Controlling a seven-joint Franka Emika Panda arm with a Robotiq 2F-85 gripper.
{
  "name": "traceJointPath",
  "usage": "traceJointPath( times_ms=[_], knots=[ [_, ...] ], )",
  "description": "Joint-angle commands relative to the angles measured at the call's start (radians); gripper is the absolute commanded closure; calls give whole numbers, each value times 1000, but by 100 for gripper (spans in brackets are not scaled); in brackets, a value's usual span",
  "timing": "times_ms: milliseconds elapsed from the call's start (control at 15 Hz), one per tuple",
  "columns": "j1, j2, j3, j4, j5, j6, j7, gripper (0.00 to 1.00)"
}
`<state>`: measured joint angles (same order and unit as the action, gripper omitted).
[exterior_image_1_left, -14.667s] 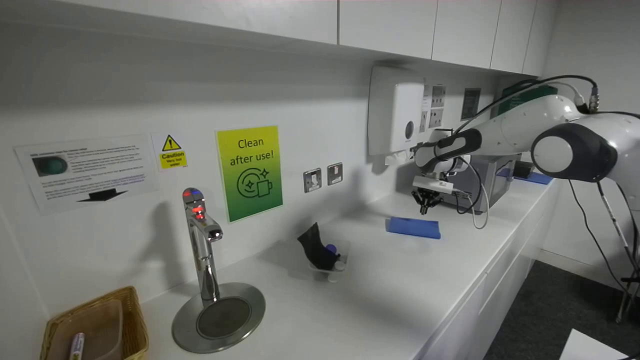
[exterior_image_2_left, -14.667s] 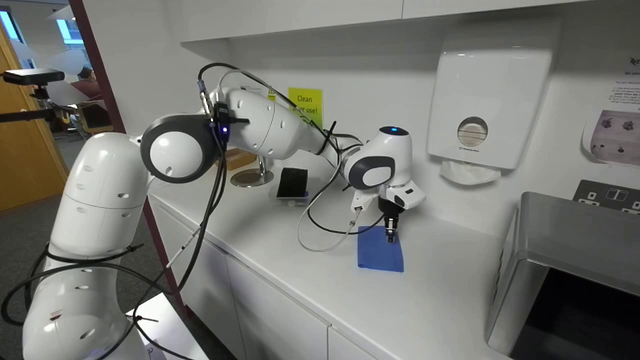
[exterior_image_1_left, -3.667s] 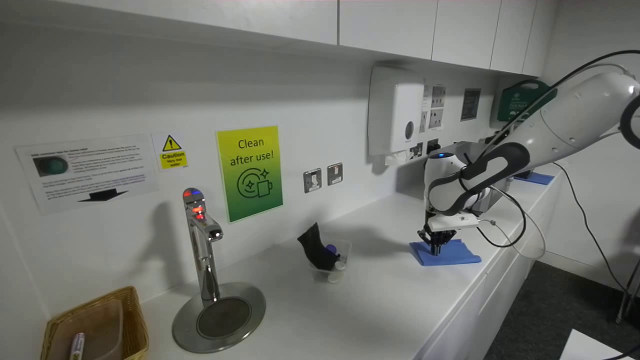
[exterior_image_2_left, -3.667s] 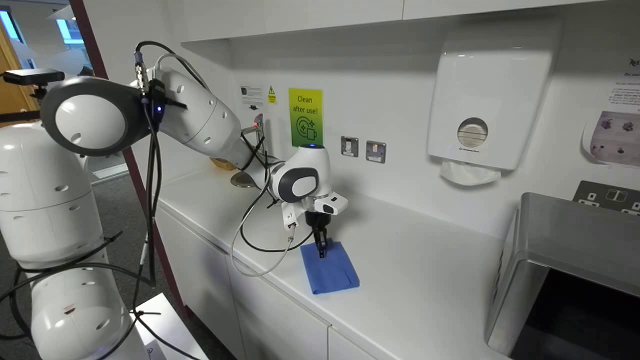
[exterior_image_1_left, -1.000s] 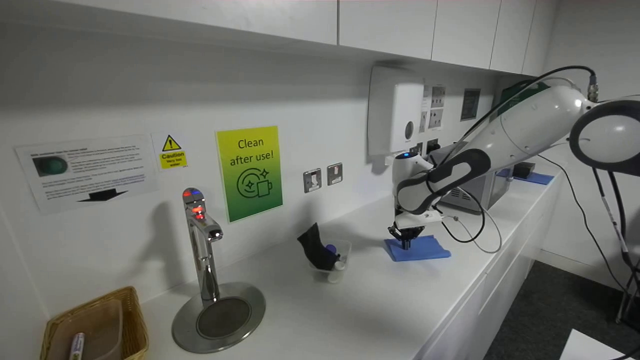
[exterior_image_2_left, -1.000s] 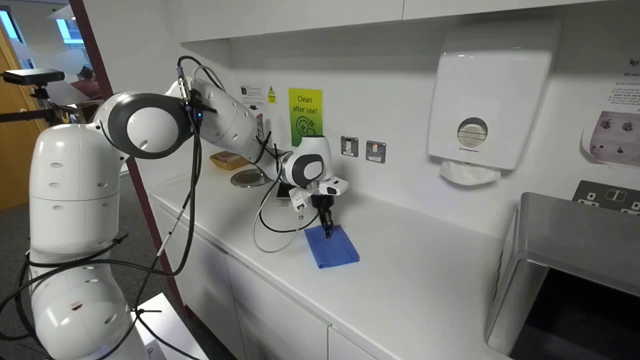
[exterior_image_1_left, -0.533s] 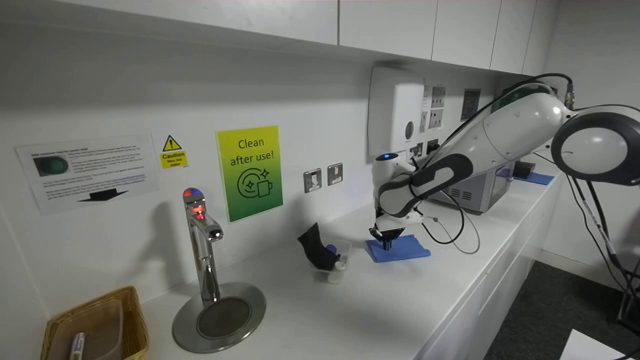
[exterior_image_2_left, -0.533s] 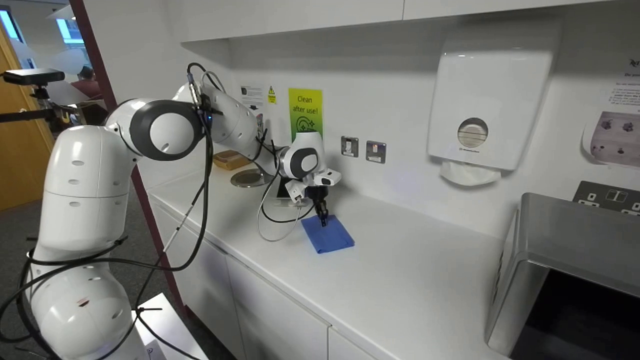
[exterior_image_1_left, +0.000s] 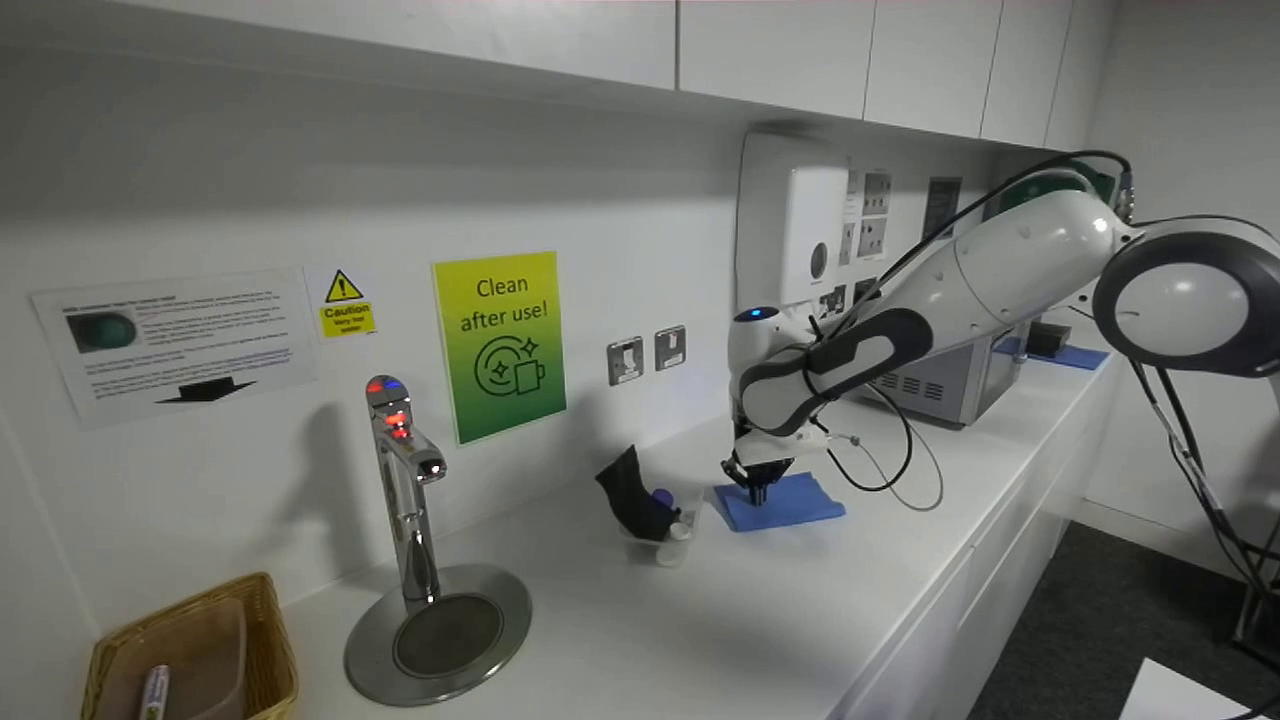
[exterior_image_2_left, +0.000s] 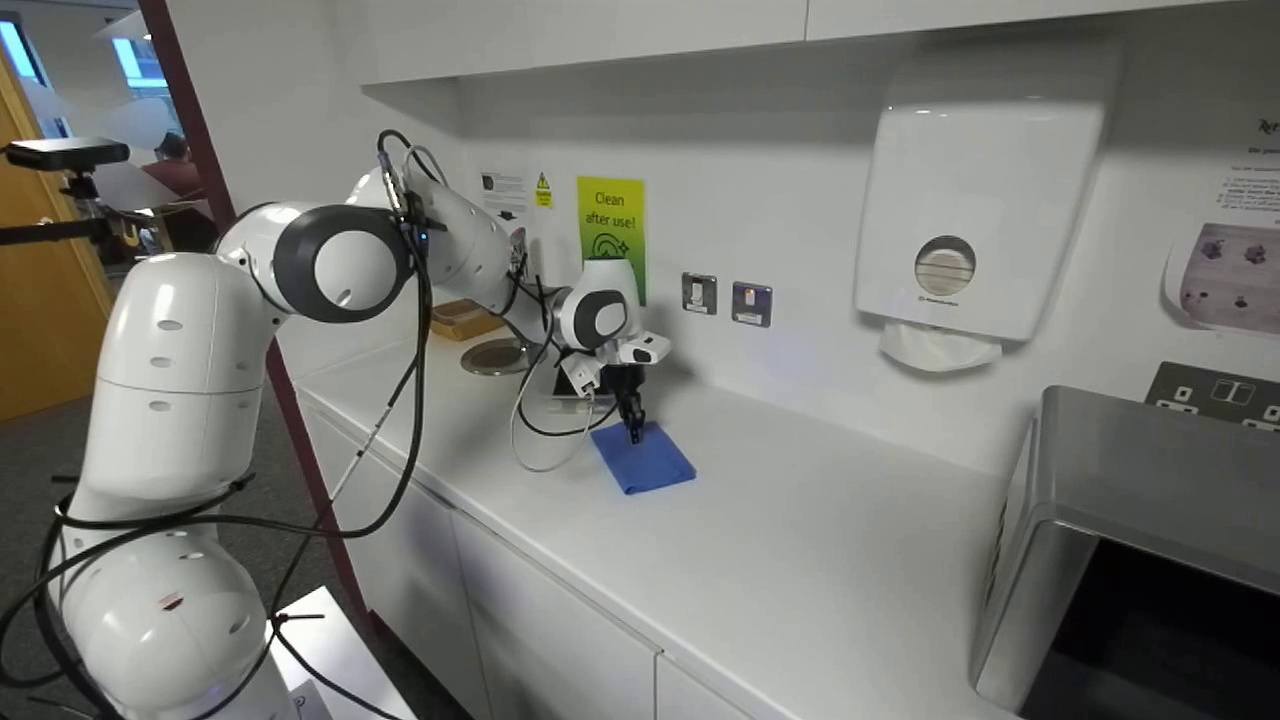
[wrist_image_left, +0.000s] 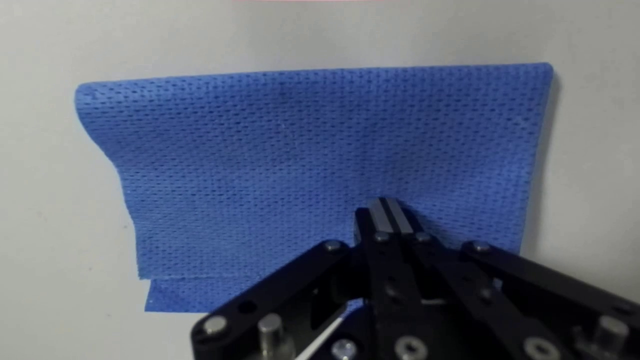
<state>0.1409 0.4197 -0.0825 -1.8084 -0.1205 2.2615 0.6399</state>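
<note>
My gripper (wrist_image_left: 385, 201) points down at a folded blue cloth (wrist_image_left: 260, 165), its two fingers together with nothing visible between them. In the wrist view the fingertips rest on or just at the cloth's surface, right of its middle; faint creases run from them. In both exterior views the cloth (exterior_image_1_left: 800, 508) lies flat on the white counter under the gripper (exterior_image_1_left: 758, 499). Seen from the opposite side, the gripper (exterior_image_2_left: 636, 438) stands over the far part of the cloth (exterior_image_2_left: 648, 468). The part beneath the fingers is hidden.
A clear tub (exterior_image_1_left: 645, 553) with a black item (exterior_image_1_left: 635, 500) stands close beside the cloth. Farther off are a tap (exterior_image_1_left: 410, 510), a wicker basket (exterior_image_1_left: 268, 650) and a grey microwave (exterior_image_2_left: 1160, 470). A towel dispenser (exterior_image_1_left: 785, 220) hangs on the wall. The counter has a front edge.
Over the last second gripper and cloth have slid together along the counter towards the tub and tap. Much earlier the cloth lay nearer the microwave. The fingers have stayed shut.
</note>
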Motion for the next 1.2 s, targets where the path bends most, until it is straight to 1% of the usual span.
traceJointPath(
  times_ms=[0,333,600,800,933,1133],
  knots=[
    [-35,-74,29,-81,76,-36,-84,100],
    [-56,-189,28,-215,145,-33,-177,100],
    [-75,-265,23,-321,158,-37,-208,100],
    [-91,-316,16,-390,143,-20,-208,100],
    [-101,-344,11,-415,124,1,-198,100],
    [-119,-363,10,-401,124,-3,-192,100]
  ],
)
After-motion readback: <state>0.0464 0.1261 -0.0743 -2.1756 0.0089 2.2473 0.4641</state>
